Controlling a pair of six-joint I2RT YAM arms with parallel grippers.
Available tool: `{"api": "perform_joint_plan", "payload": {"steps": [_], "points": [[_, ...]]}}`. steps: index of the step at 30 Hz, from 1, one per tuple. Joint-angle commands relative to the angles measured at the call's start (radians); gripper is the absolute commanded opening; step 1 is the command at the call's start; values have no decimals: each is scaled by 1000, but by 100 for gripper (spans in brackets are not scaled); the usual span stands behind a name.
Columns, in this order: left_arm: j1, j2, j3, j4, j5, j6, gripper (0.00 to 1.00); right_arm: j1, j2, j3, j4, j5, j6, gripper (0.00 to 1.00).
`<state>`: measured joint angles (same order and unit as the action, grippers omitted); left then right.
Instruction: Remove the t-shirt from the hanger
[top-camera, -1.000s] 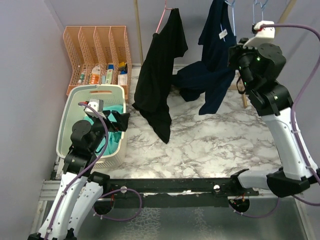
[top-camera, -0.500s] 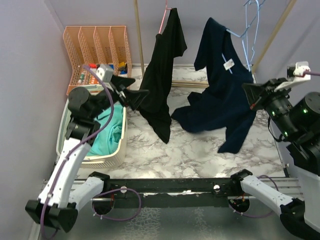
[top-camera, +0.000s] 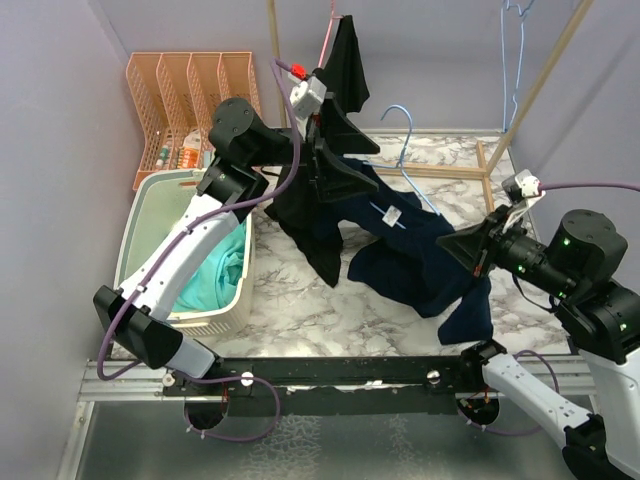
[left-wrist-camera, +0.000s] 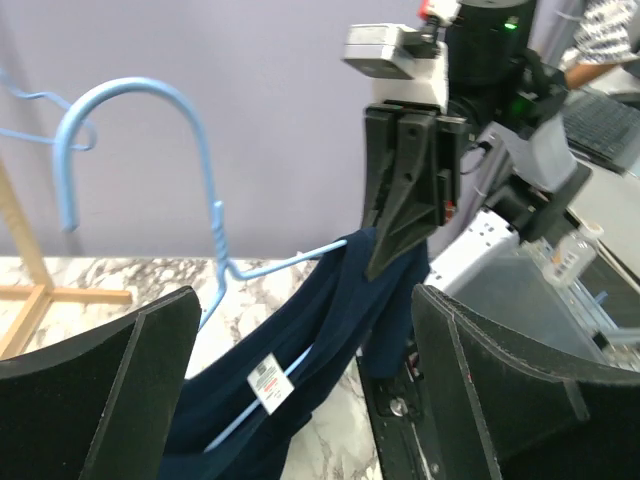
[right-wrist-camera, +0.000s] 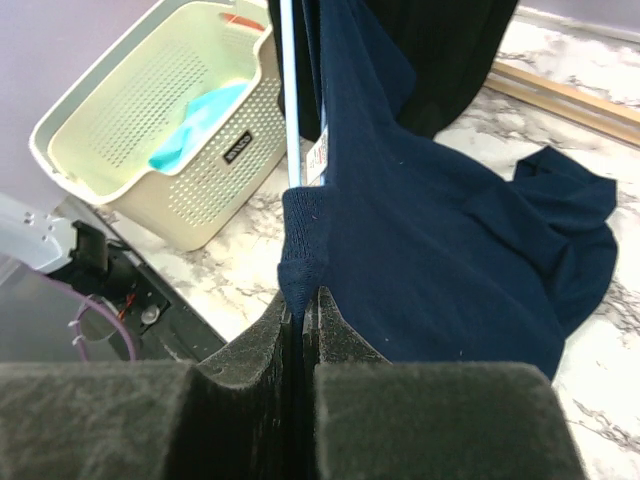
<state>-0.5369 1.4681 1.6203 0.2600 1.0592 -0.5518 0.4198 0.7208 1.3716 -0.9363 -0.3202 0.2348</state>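
The navy t-shirt (top-camera: 415, 262) hangs low over the marble table, still on its light blue hanger (top-camera: 403, 160), whose hook is off the rail. My right gripper (top-camera: 462, 250) is shut on a fold of the shirt's edge (right-wrist-camera: 303, 262); the hanger's rod (right-wrist-camera: 290, 100) runs just beside it. My left gripper (top-camera: 355, 160) is open wide, its jaws to either side of the shirt's collar and label (left-wrist-camera: 268, 382) without touching them. The hanger's hook (left-wrist-camera: 120, 100) shows at the upper left of the left wrist view.
A black t-shirt (top-camera: 340, 70) hangs on a pink hanger just behind my left gripper. A cream laundry basket (top-camera: 150, 215) with teal cloth stands at the left, an orange file rack (top-camera: 190, 85) behind it. The wooden rack frame (top-camera: 520, 100) carries another blue hanger (top-camera: 515, 30).
The right gripper has pulled the navy shirt and its hanger down off the rail, toward the front. The left arm has swung up from the basket to the shirt's collar.
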Motion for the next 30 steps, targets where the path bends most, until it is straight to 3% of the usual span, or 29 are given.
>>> {"api": "perform_joint_plan", "payload": {"steps": [1, 8, 16, 17, 18, 21, 28, 29, 30], "points": [[-35, 9, 48, 25, 93, 56, 90, 2, -43, -5, 62, -137, 5, 1], [-83, 67, 41, 135, 147, -28, 90, 2, -56, -18, 79, -220, -2, 1], [-116, 123, 68, 143, 158, -43, 86, 2, -70, -32, 105, -262, 1, 1], [-122, 129, 71, 147, 166, -46, 80, 2, -70, -33, 106, -258, 1, 1], [-128, 135, 73, 149, 173, -49, 66, 2, -72, -32, 106, -254, 2, 1], [-138, 143, 71, 147, 189, -53, 3, 2, -76, -25, 105, -233, 1, 1], [-138, 103, 30, 136, 176, -27, 0, 2, -86, -17, 69, -174, -17, 2], [-138, 101, 33, 131, 176, -23, 0, 2, -89, -20, 62, -156, -18, 9], [-138, 99, 41, 124, 176, -20, 0, 2, -93, -25, 52, -137, -16, 22]]}}
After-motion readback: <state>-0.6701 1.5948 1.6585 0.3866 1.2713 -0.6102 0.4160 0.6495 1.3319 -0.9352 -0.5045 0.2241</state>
